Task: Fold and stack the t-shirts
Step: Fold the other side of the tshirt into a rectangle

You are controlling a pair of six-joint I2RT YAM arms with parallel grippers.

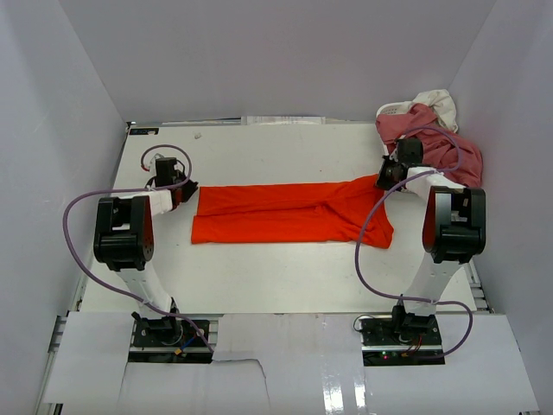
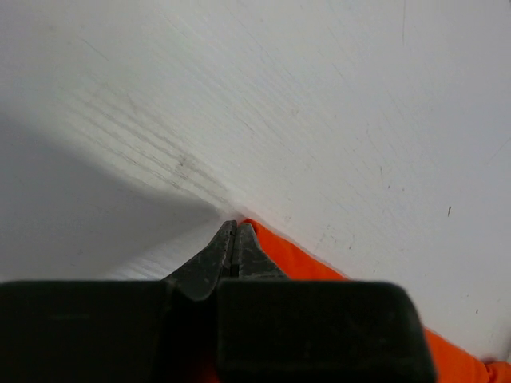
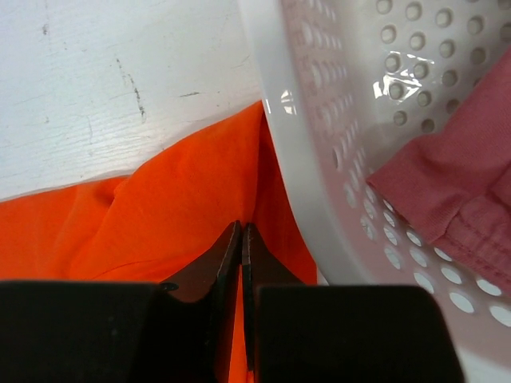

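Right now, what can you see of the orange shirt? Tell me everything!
The orange-red t-shirt is soft, plain cloth, folded into a long band lying flat across the white table. Its left end is straight. Its right end is wider and creased, and reaches the white basket. The left gripper is shut on its left corner, and the right gripper pinches its right end, with cloth showing between the fingers. No print or label shows.

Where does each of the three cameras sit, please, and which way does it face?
Top external: above and behind, looking down on the table; left arm and right arm show.
Left wrist: looks along its shut jaws at the orange-red t-shirt's edge.
Right wrist: looks along its shut jaws at that shirt beside the basket holding a pink t-shirt.
Shared: all show the orange-red t-shirt.
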